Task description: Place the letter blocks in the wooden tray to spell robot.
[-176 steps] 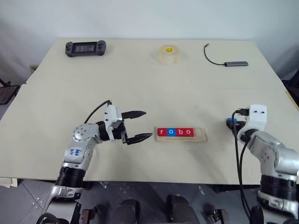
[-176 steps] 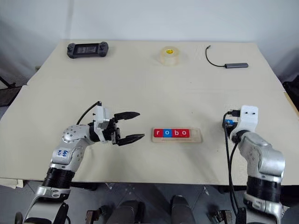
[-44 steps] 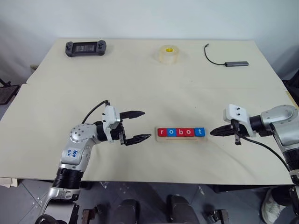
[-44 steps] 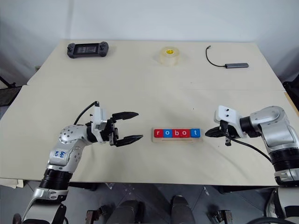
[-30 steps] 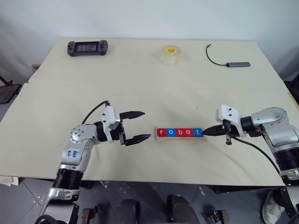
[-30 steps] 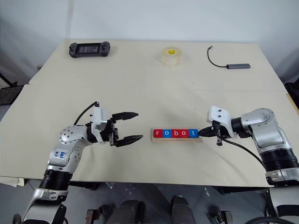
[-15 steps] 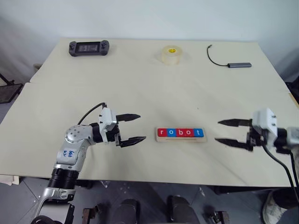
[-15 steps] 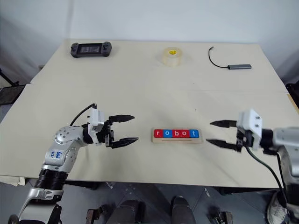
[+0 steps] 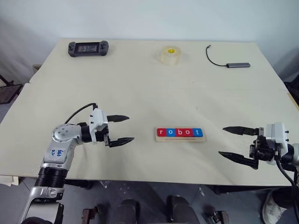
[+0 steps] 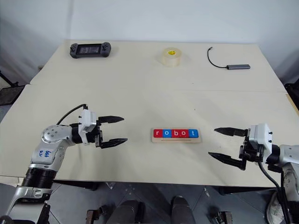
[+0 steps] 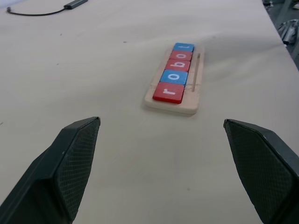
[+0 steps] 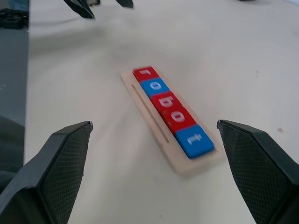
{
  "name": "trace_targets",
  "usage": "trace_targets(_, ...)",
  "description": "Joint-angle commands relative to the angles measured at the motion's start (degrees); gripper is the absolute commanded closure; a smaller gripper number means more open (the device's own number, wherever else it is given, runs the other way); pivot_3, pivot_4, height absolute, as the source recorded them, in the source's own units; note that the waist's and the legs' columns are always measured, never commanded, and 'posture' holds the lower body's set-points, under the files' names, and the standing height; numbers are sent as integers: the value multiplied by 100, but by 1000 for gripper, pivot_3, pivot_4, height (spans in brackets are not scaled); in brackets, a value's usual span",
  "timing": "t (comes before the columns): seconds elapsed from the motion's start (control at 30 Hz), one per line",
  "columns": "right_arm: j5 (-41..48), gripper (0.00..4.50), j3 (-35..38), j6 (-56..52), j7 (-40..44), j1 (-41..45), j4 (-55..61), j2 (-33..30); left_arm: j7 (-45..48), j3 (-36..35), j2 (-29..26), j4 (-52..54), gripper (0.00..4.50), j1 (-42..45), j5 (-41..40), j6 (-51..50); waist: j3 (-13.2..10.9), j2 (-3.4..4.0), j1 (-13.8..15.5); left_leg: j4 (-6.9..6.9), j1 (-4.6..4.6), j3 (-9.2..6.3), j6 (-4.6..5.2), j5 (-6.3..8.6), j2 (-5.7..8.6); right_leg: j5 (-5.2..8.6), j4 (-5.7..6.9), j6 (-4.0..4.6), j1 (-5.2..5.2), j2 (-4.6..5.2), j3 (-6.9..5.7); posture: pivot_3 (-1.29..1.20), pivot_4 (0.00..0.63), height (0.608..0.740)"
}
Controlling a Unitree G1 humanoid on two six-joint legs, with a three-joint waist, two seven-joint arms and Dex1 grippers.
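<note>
The wooden tray (image 9: pixel 203 138) lies at the table's front centre, and the letter blocks (image 9: pixel 180 132) fill it in a row of red and blue tiles reading r, o, b, o, t. The same tray (image 11: pixel 195 83) and blocks (image 11: pixel 174 77) appear in the left wrist view, and the tray (image 12: pixel 154 121) with its blocks (image 12: pixel 172 110) in the right wrist view. My left gripper (image 9: pixel 123 129) is open and empty, well left of the tray and pointing toward it. My right gripper (image 9: pixel 230 141) is open and empty, well right of the tray near the table's front edge.
At the table's far side lie a black handheld controller (image 9: pixel 87 47), a roll of clear tape (image 9: pixel 170 55) and a grey adapter with a black cable (image 9: pixel 228 60). A seam in the tabletop (image 9: pixel 149 86) runs across behind the tray.
My right gripper has opened and pulled back from the tray's right end toward the front right. My left gripper has drifted left, away from the tray. The t block, earlier in my right gripper, is now in the tray.
</note>
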State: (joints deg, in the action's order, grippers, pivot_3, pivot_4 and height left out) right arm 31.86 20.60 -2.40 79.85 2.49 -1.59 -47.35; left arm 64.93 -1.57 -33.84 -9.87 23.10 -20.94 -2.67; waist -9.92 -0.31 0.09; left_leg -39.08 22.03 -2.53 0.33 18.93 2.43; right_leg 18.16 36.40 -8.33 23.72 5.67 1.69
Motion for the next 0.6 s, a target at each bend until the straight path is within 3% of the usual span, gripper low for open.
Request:
trace_targets(0.03,-32,35,153,281,63,121,-183,-97,-60,-108,-20,225,0,-113,-29,98,0,0,0,0,0,0,0,0,0,0,0,0,0,0,0,0,150,740)
trace_targets(0.6,-64,35,200,637,132,204,-583,-162,-228,-136,38,129,0,-83,19,242,0,0,-2,0,0,0,0,0,-1,0,0,0,0,2,0,0,150,740)
